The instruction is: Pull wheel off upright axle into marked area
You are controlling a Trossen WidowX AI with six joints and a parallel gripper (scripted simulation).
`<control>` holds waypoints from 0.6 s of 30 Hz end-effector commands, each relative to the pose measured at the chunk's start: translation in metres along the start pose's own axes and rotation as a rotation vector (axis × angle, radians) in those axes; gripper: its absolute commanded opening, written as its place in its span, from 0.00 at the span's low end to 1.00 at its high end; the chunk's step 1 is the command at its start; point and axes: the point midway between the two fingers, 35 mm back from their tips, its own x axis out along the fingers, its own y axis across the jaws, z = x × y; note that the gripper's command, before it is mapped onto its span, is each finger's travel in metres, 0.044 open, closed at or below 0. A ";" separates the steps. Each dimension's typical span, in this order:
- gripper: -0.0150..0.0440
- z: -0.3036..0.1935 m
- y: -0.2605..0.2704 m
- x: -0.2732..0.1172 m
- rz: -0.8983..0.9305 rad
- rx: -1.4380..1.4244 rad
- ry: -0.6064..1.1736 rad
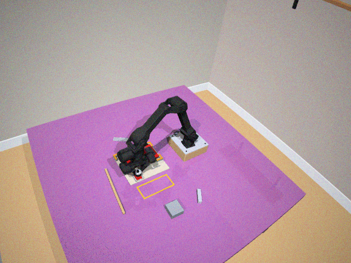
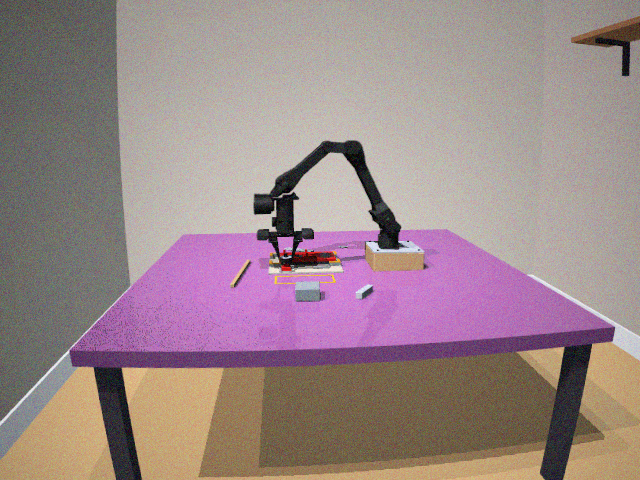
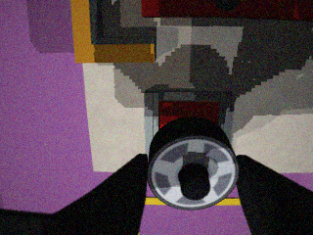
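Observation:
The wheel (image 1: pixel 137 172) (image 2: pixel 285 259) (image 3: pixel 223 169), a black tyre with a grey-and-white hub, is at the front left corner of the cream board (image 1: pixel 158 170) (image 3: pixel 114 147), over a small red block (image 1: pixel 138 178) (image 3: pixel 188 110) between grey sides. A dark round centre shows in its hub; the axle's height in it cannot be told. My gripper (image 1: pixel 137 171) (image 2: pixel 286 258) (image 3: pixel 191 164) points down and is shut on the wheel, one finger on each side. The marked area, a yellow outline (image 1: pixel 159 192) (image 2: pixel 275 280) (image 3: pixel 156 201), lies just in front of the board.
A red part (image 1: pixel 155 152) (image 3: pixel 186 9) lies behind the wheel on the board. A wooden stick (image 1: pixel 114 190) (image 2: pixel 240 273) lies left of the outline. A grey block (image 1: pixel 174 208) (image 2: pixel 307 291) and a small pale block (image 1: pixel 199 195) (image 2: pixel 364 291) lie in front and to the right.

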 end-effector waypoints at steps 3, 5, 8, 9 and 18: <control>0.25 0.000 0.002 -0.004 0.005 0.000 0.001; 0.25 0.000 0.002 -0.005 0.005 0.000 0.001; 0.25 0.000 0.002 -0.006 0.005 0.000 0.001; 0.25 0.000 0.002 -0.006 0.005 0.000 0.001; 0.25 0.000 0.002 -0.009 0.004 0.000 0.001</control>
